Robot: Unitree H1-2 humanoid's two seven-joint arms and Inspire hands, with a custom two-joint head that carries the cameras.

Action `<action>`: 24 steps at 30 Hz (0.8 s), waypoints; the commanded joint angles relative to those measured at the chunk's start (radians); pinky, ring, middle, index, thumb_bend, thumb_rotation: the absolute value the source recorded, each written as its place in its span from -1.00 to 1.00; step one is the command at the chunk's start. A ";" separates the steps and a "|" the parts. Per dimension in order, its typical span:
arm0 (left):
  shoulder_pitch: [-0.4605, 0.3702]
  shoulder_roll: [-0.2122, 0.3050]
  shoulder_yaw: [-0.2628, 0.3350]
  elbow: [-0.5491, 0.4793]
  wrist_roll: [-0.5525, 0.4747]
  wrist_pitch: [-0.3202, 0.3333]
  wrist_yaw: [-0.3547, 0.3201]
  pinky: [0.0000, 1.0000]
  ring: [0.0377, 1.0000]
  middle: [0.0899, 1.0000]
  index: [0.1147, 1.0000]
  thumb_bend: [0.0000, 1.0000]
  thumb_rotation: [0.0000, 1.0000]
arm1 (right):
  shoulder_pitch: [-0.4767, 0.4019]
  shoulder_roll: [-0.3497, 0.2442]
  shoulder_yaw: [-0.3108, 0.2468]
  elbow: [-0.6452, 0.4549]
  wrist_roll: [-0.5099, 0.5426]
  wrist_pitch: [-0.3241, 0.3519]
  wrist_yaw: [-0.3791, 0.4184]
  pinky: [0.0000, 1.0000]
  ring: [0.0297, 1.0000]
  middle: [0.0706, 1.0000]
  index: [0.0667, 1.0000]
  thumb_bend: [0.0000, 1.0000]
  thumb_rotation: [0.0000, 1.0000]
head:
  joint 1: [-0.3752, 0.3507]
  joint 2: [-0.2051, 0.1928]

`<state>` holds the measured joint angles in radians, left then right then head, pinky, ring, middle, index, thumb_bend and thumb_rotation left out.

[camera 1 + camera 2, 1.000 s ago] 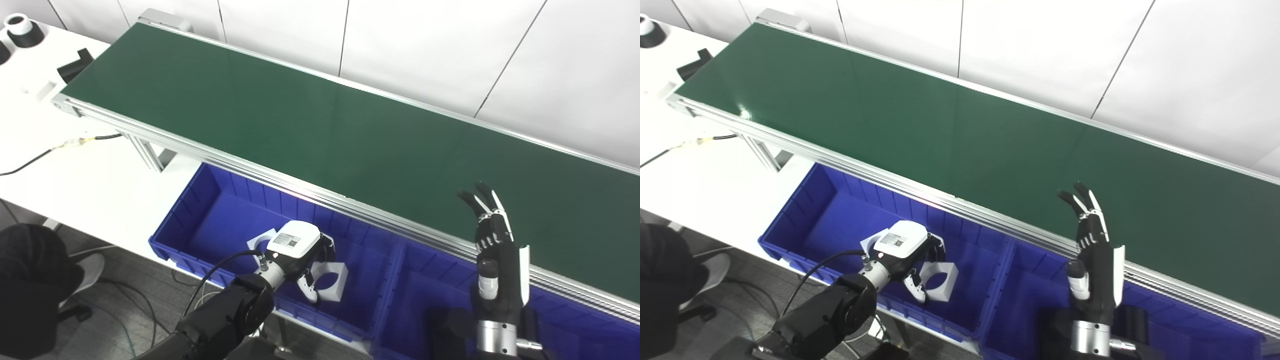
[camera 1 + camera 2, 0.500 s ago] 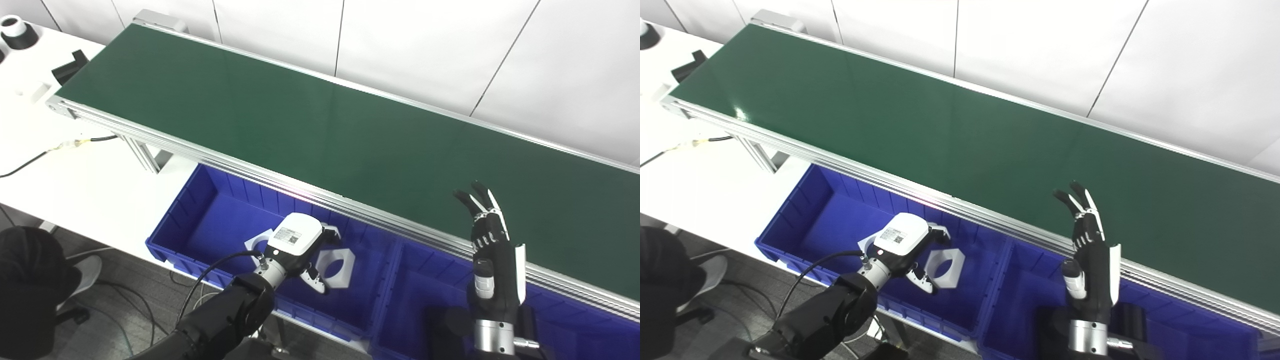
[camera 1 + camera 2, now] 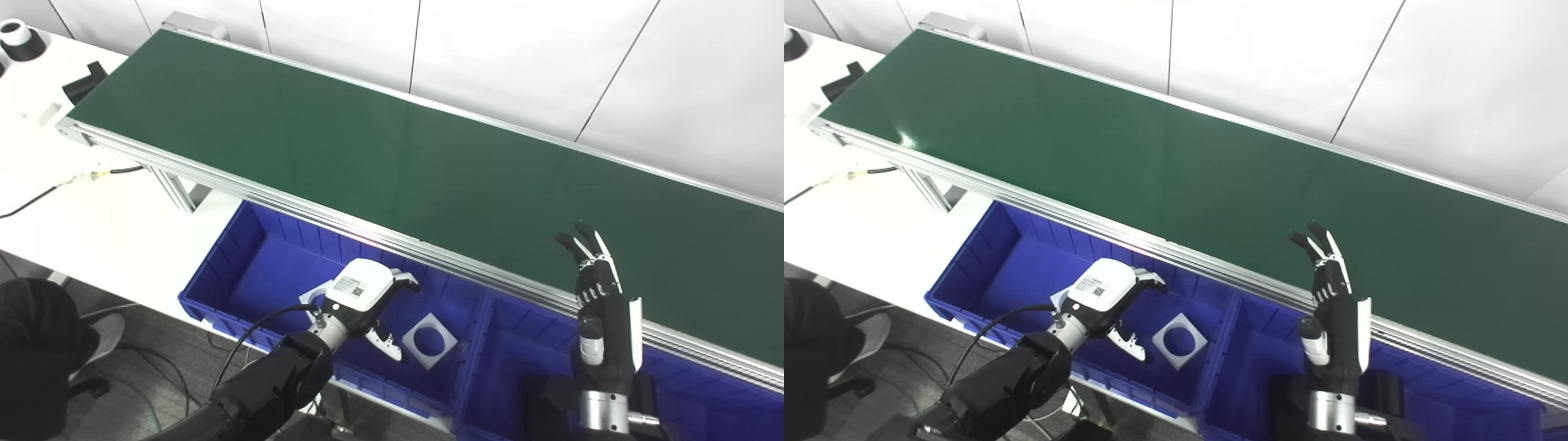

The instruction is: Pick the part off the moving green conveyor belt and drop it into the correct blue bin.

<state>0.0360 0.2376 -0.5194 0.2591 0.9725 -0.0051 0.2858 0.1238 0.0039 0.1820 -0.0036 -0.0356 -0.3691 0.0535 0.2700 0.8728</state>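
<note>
Left hand [image 3: 361,298] released, fingers spread, over left blue bin [image 3: 245,245]. White square part [image 3: 430,340] with round hole flat on bin floor, just right of hand. Right hand [image 3: 603,318] empty, fingers apart, upright near green conveyor belt [image 3: 343,141].

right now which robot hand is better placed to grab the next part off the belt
Right. The right robot hand is open and raised at the green conveyor belt's near edge, while the left robot hand is down over the left blue bin.
</note>
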 commanded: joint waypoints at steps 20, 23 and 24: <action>0.095 -0.074 0.016 -0.641 -0.734 -0.234 -0.358 0.24 0.46 0.49 0.36 0.66 -0.33 | 0.001 -0.006 -0.009 0.010 -0.001 -0.035 0.015 0.92 0.79 0.62 0.77 1.00 0.86 | -0.131 -0.015; 0.091 -0.081 0.033 -0.662 -0.769 -0.234 -0.385 0.25 0.46 0.49 0.37 0.63 -0.33 | -0.002 0.004 -0.002 0.040 -0.030 -0.060 0.004 0.90 0.80 0.63 0.77 0.99 0.87 | -0.188 -0.032; 0.088 -0.082 0.040 -0.660 -0.776 -0.236 -0.392 0.24 0.46 0.49 0.37 0.62 -0.33 | -0.004 0.009 0.000 0.051 -0.043 -0.069 -0.002 0.89 0.79 0.64 0.77 0.98 0.88 | -0.211 -0.036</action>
<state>0.1451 0.1584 -0.4931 -0.3718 0.2190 -0.2061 -0.0944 0.1336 -0.0037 0.1751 0.0585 -0.0633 -0.3780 0.0590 0.0815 0.8407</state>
